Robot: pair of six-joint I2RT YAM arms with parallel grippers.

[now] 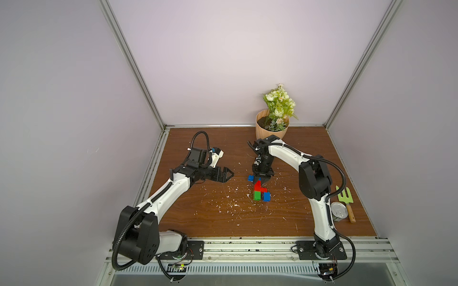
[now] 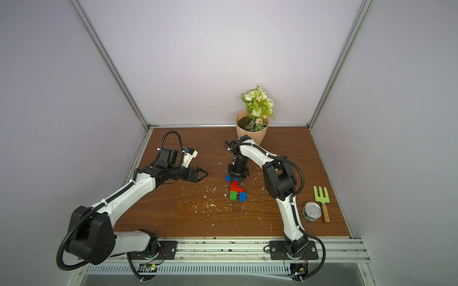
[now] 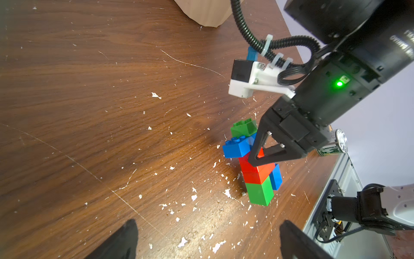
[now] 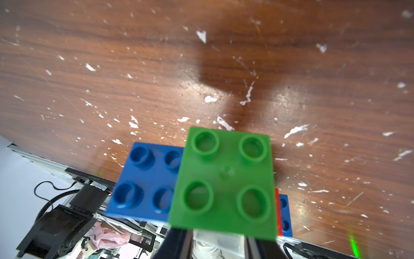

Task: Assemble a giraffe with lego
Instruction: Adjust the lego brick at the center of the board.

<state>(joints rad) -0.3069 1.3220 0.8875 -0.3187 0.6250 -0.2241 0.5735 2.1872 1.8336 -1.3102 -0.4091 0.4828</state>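
Observation:
The giraffe (image 1: pixel 259 190) stands upright mid-table in both top views (image 2: pixel 235 189), on a green leg (image 1: pixel 256 196) and a blue leg (image 1: pixel 267 196). In the left wrist view its red body and neck (image 3: pixel 255 177) carry a blue head (image 3: pixel 237 148) topped with a green brick (image 3: pixel 244 127). My right gripper (image 1: pixel 262 182) comes down from behind and is shut on the red neck under the head. The green brick (image 4: pixel 224 183) hides its fingertips in the right wrist view. My left gripper (image 1: pixel 229 175) hovers open and empty to the giraffe's left, its fingers (image 3: pixel 125 240) wide apart.
A paper flower pot (image 1: pixel 272 128) stands at the back behind the right arm. A tin can (image 1: pixel 339 210) and a green garden fork (image 1: pixel 344 198) lie near the right edge. White flecks litter the wooden table (image 1: pixel 210 218).

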